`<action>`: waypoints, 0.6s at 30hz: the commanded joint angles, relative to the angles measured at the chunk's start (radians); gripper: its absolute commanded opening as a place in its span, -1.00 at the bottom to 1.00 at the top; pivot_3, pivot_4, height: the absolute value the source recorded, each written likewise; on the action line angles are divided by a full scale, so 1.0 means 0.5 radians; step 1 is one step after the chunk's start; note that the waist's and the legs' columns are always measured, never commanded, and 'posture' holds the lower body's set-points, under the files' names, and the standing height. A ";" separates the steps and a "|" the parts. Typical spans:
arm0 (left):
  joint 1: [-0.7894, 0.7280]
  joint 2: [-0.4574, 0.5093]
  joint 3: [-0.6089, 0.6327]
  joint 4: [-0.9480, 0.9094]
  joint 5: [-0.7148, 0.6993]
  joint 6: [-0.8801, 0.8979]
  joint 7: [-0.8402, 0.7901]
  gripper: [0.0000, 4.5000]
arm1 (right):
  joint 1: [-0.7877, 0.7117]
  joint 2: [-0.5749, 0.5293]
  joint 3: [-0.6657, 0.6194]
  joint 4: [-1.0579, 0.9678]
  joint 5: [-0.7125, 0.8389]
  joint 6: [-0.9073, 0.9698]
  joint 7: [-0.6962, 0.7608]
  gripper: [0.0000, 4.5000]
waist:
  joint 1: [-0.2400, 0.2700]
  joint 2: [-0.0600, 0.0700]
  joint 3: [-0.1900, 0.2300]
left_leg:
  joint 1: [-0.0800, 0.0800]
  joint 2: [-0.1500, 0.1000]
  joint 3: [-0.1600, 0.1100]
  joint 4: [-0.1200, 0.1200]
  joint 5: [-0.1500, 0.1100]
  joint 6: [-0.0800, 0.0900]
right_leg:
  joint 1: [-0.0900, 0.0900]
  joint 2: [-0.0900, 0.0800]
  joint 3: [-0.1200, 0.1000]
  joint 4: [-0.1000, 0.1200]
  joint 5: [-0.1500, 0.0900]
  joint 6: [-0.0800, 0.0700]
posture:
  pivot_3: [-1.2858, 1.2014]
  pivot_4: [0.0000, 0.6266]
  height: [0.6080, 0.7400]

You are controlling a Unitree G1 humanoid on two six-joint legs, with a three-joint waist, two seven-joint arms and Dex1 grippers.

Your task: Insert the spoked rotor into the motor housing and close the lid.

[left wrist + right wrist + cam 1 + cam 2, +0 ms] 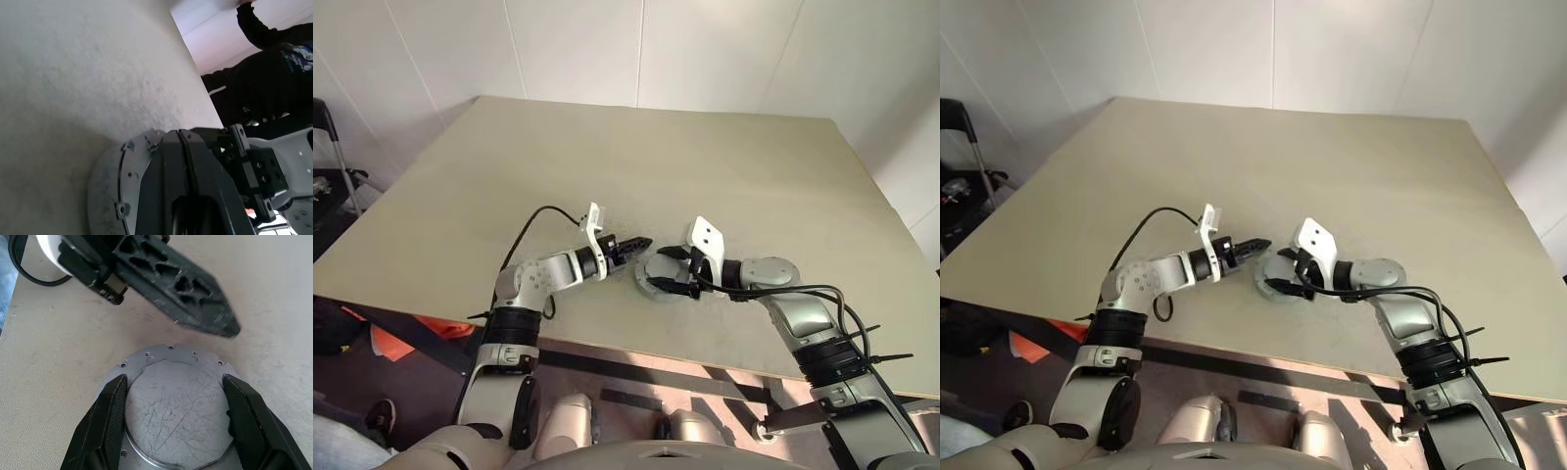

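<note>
1. A wide beige counter (724, 176) carries a round grey metal assembly, the lid (178, 406) seated flat on top, near the front edge.
2. The right gripper (176, 421) straddles the lid, jaws spread and touching its rim.
3. The left gripper (636, 245) hovers beside it, jaws pressed together, empty.
4. The closing step looks underway; next, pressing or releasing the lid.

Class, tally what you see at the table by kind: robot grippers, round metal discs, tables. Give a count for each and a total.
Robot grippers: 2 (left gripper, right gripper)
Round metal discs: 1 (lid)
Tables: 1 (table)
Total: 4
</note>
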 commanded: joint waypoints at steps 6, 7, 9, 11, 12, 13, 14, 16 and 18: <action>0.037 0.074 -0.059 0.015 0.077 0.123 0.101 -0.99 | -0.041 -0.015 -0.013 0.079 -0.051 0.019 -0.062 0.32 | -0.001 0.000 0.000 | 0.006 0.000 0.000 -0.001 0.000 0.000 | 0.006 0.000 0.000 -0.003 0.000 0.000 | 0.03 -1.00 1.00; 0.044 0.075 -0.060 0.021 0.087 0.117 0.113 -0.99 | -0.046 -0.014 -0.019 0.086 -0.050 0.021 -0.069 0.32 | -0.001 0.000 0.000 | 0.010 0.000 0.000 -0.002 0.000 0.000 | 0.010 0.000 0.000 -0.006 -0.001 0.001 | 0.03 -1.00 1.00; 0.050 0.068 -0.055 0.030 0.095 0.112 0.131 -0.99 | -0.053 -0.013 -0.020 0.094 -0.052 0.021 -0.074 0.32 | 0.000 0.000 0.000 | 0.015 0.000 0.000 -0.004 0.000 -0.001 | 0.015 0.000 0.000 -0.010 -0.002 0.003 | 0.03 -1.00 1.00; 0.051 0.059 -0.045 0.035 0.094 0.113 0.146 -0.99 | -0.057 -0.012 -0.019 0.099 -0.053 0.021 -0.076 0.32 | -0.001 -0.001 -0.001 | 0.016 0.000 0.000 -0.004 0.000 -0.002 | 0.017 0.000 0.000 -0.011 -0.007 0.012 | 0.03 -1.00 1.00; 0.052 0.055 -0.039 0.037 0.092 0.112 0.155 -0.99 | -0.059 -0.012 -0.019 0.101 -0.053 0.019 -0.077 0.32 | -0.001 -0.001 -0.001 | 0.016 0.000 0.000 -0.004 0.001 -0.002 | 0.018 0.000 0.000 -0.012 -0.007 0.013 | 0.03 -1.00 1.00; 0.053 0.052 -0.037 0.039 0.092 0.112 0.159 -0.99 | -0.062 -0.011 -0.018 0.103 -0.053 0.019 -0.078 0.32 | -0.001 -0.001 -0.001 | 0.016 0.000 0.000 -0.004 0.001 -0.003 | 0.018 0.000 0.000 -0.012 -0.008 0.014 | 0.03 -1.00 1.00; 0.054 0.051 -0.038 0.040 0.092 0.112 0.162 -0.99 | -0.064 -0.011 -0.019 0.105 -0.052 0.020 -0.079 0.32 | -0.001 -0.001 -0.001 | 0.016 0.000 0.000 -0.004 0.001 -0.003 | 0.018 0.000 0.000 -0.012 -0.008 0.014 | 0.03 -1.00 1.00; 0.053 0.050 -0.041 0.042 0.093 0.113 0.163 -0.99 | -0.068 -0.011 -0.020 0.109 -0.051 0.023 -0.081 0.32 | -0.001 -0.001 -0.001 | 0.016 0.000 0.000 -0.004 0.002 -0.005 | 0.018 0.000 0.000 -0.012 -0.008 0.015 | 0.03 -1.00 1.00; 0.052 0.048 -0.044 0.043 0.093 0.114 0.164 -0.99 | -0.072 -0.011 -0.024 0.114 -0.048 0.032 -0.083 0.32 | 0.000 -0.001 -0.001 | 0.016 0.000 0.000 -0.005 0.003 -0.005 | 0.018 0.000 0.000 -0.012 -0.009 0.016 | 0.03 -1.00 1.00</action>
